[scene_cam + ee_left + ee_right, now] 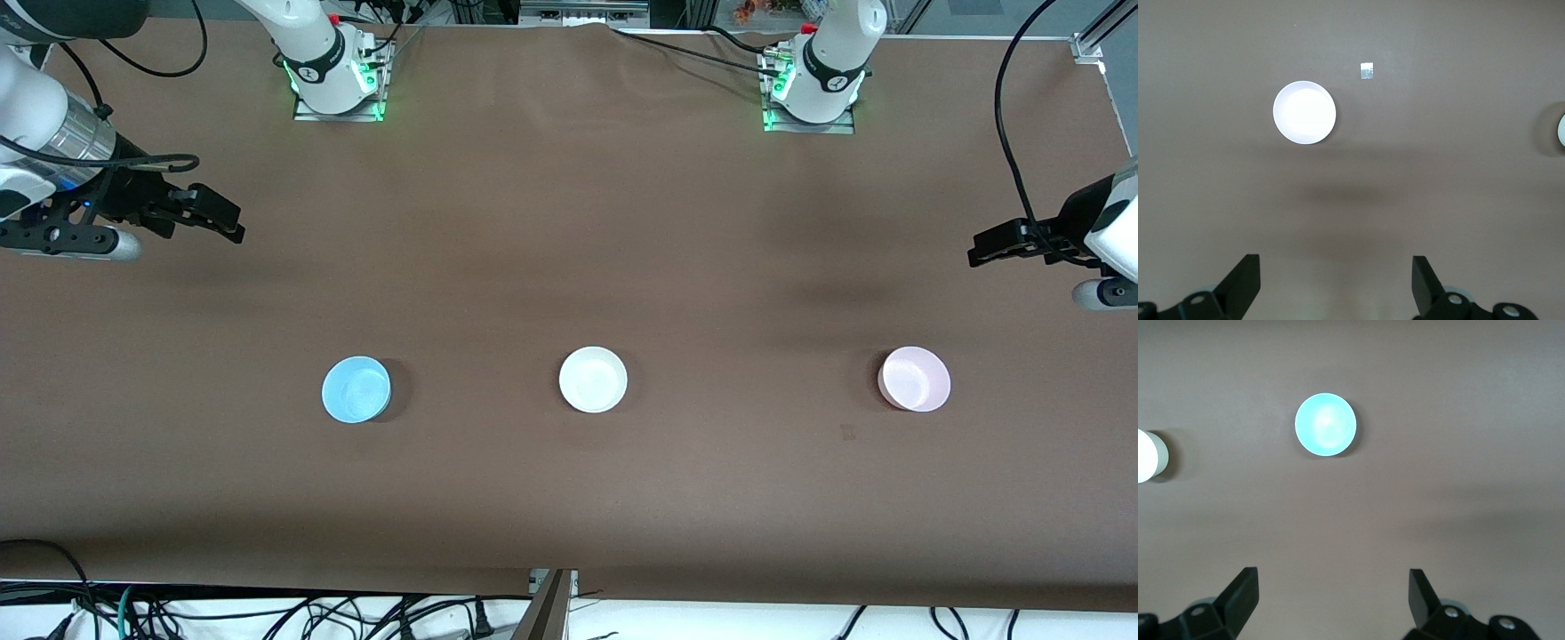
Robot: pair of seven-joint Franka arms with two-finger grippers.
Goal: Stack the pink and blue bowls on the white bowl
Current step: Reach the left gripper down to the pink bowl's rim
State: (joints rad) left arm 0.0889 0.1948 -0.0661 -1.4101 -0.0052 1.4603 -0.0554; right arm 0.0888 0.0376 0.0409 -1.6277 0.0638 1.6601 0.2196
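Observation:
Three bowls stand apart in a row on the brown table. The blue bowl [356, 388] is toward the right arm's end, the white bowl [593, 380] is in the middle, and the pink bowl [914, 379] is toward the left arm's end. My right gripper [227, 222] is open and empty over bare table at its end; its wrist view shows the blue bowl [1325, 425] and part of the white bowl [1148, 457]. My left gripper [978, 249] is open and empty over bare table at its end; its wrist view shows the pink bowl [1305, 112], washed out pale, and the white bowl's edge [1561, 130].
A small tape mark [847, 433] lies on the table near the pink bowl, nearer the front camera; it also shows in the left wrist view [1367, 70]. The arm bases [338, 80] [813, 93] stand along the table's farther edge. Cables hang below the table's nearer edge.

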